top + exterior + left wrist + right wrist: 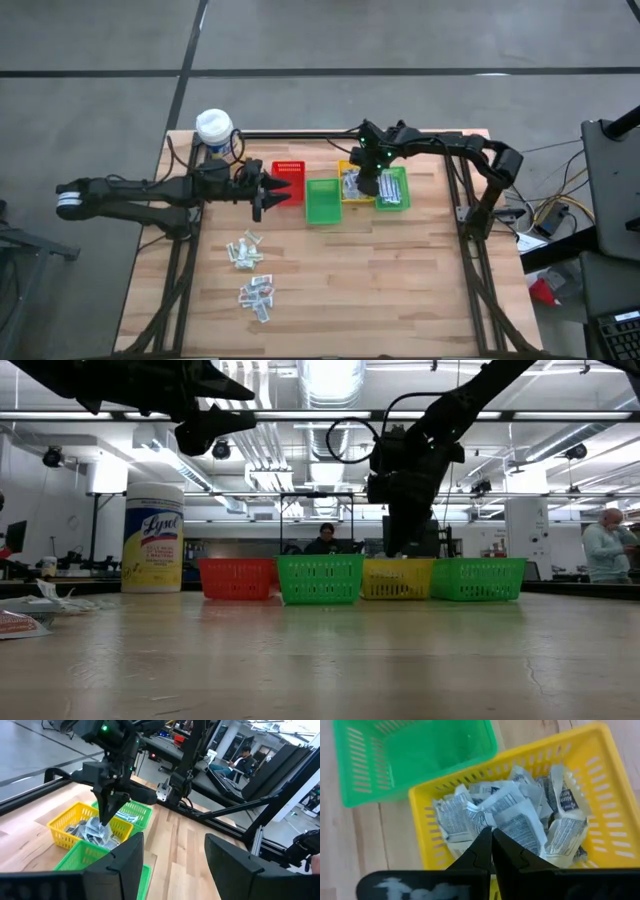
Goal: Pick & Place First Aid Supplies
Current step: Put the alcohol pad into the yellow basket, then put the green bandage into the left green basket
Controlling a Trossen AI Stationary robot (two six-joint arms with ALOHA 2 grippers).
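Sorted so far: a heap of printed white sachets (515, 820) is held in the yellow bin (600, 765). Further packets (392, 190) are seen in the far-right green bin (403, 203). The nearer green bin (322, 203) is seen to hold nothing in the right wrist view, and nothing can be made out in the red bin (288, 179) from above.

Left to sort: two loose clusters of first aid supplies are laid on the table (400, 290) toward its left near part, one cluster (244, 250) just beyond the other (257, 296), both well apart from the bins. The task is judged to be partly done, with these two lots outstanding.

Right gripper (492, 851): positioned directly above the yellow bin, fingers clenched together, a white sachet gripped between them.

Left gripper (272, 192): held above the table beside the red bin, fingers half open, nothing carried.

Other stock: a wipes canister (214, 130) is stood at the far left corner.
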